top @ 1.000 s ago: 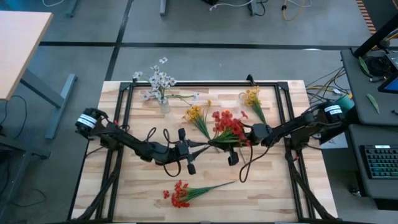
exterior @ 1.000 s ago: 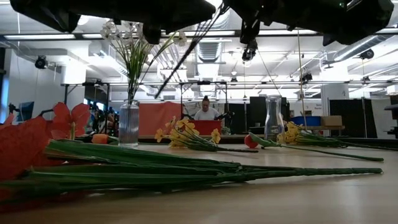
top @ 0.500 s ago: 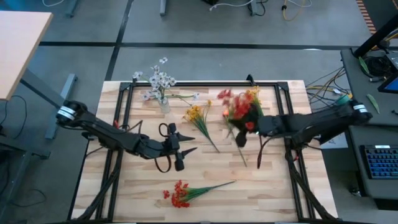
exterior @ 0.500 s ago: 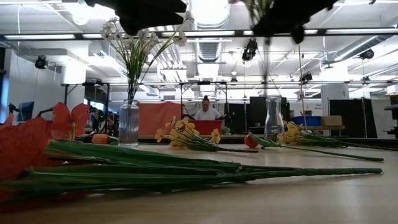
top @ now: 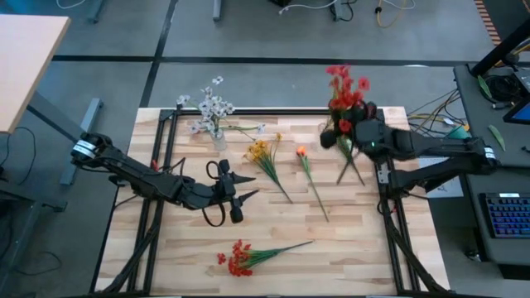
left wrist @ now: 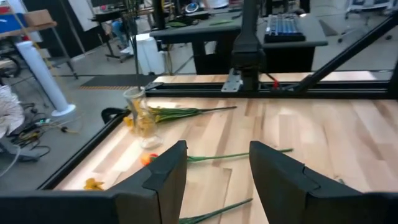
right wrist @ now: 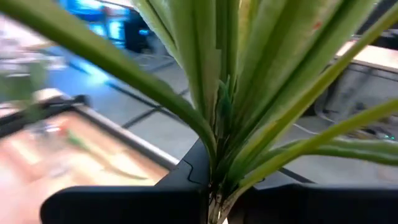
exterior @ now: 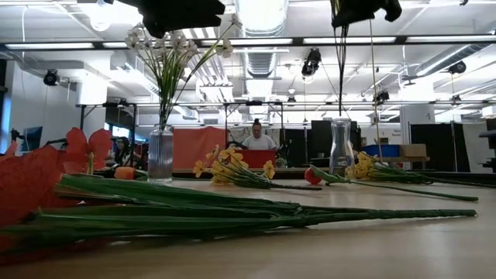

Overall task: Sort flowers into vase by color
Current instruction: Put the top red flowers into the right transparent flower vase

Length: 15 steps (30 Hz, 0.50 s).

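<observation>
My right gripper [top: 346, 132] is up at the far right, shut on a bunch of red flowers [top: 343, 89] that stands upright with its blossoms on top. Its green stems [exterior: 340, 74] hang straight down, in line above a clear vase [exterior: 341, 144]. My left gripper [top: 247, 189] hovers open near the table's middle, nothing between its fingers [left wrist: 168, 177]. On the table lie a single orange flower [top: 301, 152], a yellow spray [top: 260, 151], a second yellow spray [exterior: 364, 167] and a red bunch [top: 240, 258]. White flowers [top: 211, 106] stand in the left vase [exterior: 160, 153]. My right gripper pinches the red bunch's bundled stems [right wrist: 216, 177] between its two fingers, just below where the leaves fan out. The fingers come at it roughly level, from the table's right side, across the stems. The bunch is lifted clear and upright, its stem ends hanging free below.
A black metal frame [top: 248, 113] runs round the wooden tabletop. The near right part of the table is bare wood [top: 356, 248]. Desks with a keyboard [top: 505, 215] stand beyond the right edge, and a person sits far behind the table [exterior: 256, 138].
My right gripper has risen and swung toward the far right corner, rolling while staying about level. The red bunch has gone from slanting to upright in the air; one orange flower stayed behind. My left gripper has opened and drawn back toward the left.
</observation>
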{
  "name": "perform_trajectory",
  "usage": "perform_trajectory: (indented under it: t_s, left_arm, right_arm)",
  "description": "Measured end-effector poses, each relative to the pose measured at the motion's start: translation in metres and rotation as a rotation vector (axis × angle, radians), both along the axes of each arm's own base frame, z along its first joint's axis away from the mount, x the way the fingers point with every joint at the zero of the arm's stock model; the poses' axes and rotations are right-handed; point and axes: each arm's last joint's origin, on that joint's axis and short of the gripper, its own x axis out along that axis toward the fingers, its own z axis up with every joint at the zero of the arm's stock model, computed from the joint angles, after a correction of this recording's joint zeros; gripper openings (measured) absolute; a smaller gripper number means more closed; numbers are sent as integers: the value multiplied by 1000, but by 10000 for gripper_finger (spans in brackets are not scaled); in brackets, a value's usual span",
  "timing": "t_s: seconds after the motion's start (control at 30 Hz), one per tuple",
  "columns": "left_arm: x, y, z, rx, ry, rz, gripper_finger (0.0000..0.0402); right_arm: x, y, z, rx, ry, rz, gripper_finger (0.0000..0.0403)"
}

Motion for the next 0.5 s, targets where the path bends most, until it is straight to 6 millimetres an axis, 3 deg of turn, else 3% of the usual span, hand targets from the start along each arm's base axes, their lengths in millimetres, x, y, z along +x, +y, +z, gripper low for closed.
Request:
perform_trajectory:
  t_s: [0.23,0.5]
  left_arm:
    - [0,0,-1,6,5,15,159]
    - [0,1,-1,10,8,26,159]
  right_arm:
    - [-7,-32,-4,30,0,-93,13]
    - [-9,-38,1,24,19,-46,13]
